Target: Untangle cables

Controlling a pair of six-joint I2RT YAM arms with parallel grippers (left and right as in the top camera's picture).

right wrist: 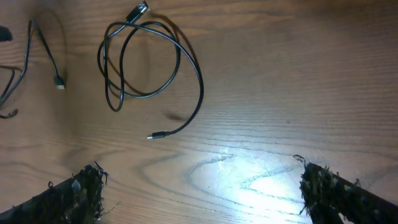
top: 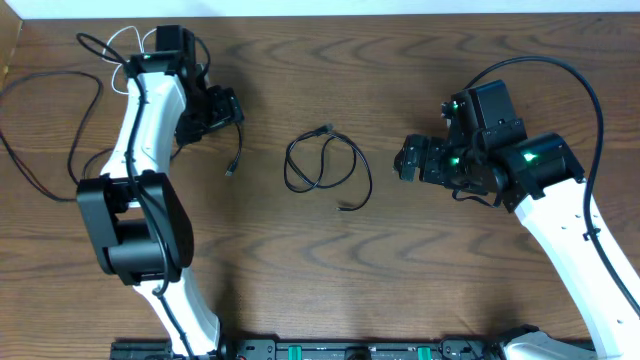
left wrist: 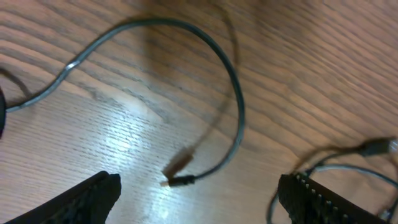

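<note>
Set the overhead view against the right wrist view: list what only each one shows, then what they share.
Only overhead: the left arm and right arm, the white cable and a long black cable trailing off frame. Only right wrist: the gap between the right gripper's jaws, wide and empty. Both: the coiled black cable mid-table and a loose plug end toward the left arm.

On the worktop [top: 300, 270], a coiled cable [top: 325, 165] lies in the middle, between the left hand [top: 232, 110] and the right hand [top: 405, 160]. A second cable [top: 240, 148] trails just near of the left hand, left of the coil. A long cable [top: 22, 163] loops at the left edge, left of the left arm [top: 140, 130].
</note>
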